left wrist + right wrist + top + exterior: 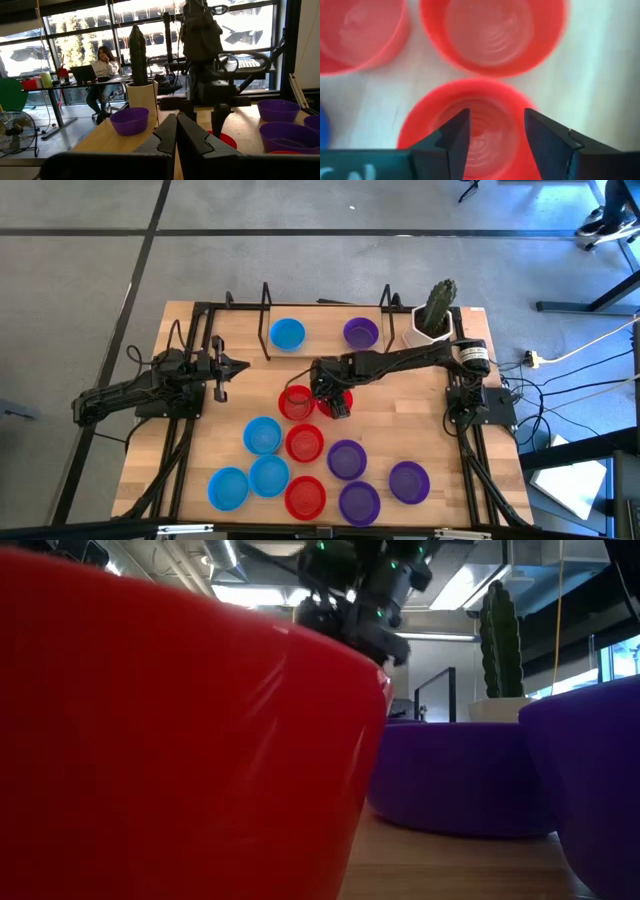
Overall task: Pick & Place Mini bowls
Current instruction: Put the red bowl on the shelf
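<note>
— Two arms over the worktop (400, 425); what is the left one doing?
— The left gripper (222, 367) waits near the worktop's left edge, its jaws pressed together with nothing between them.
— And the mini bowls?
— Going left to right: three blue bowls (250, 464) cluster toward the near left corner, with a fourth blue bowl (287, 333) by the far edge. Red bowls sit around the middle: one red bowl (296, 402) just beside the right arm's wrist, another (304, 443) nearer, a third (305, 497) at the near edge. Three purple bowls (375, 482) lie toward the near right, and one purple bowl (360, 332) stands by the far edge.
— Where is the right gripper?
— The right gripper (494, 131) hangs at the middle of the worktop, directly above a red bowl (475, 125). Its jaws stand apart over the bowl's hollow and grip nothing.
— Anything else?
— A cactus pot (434, 320) sits at the far right corner.
</note>
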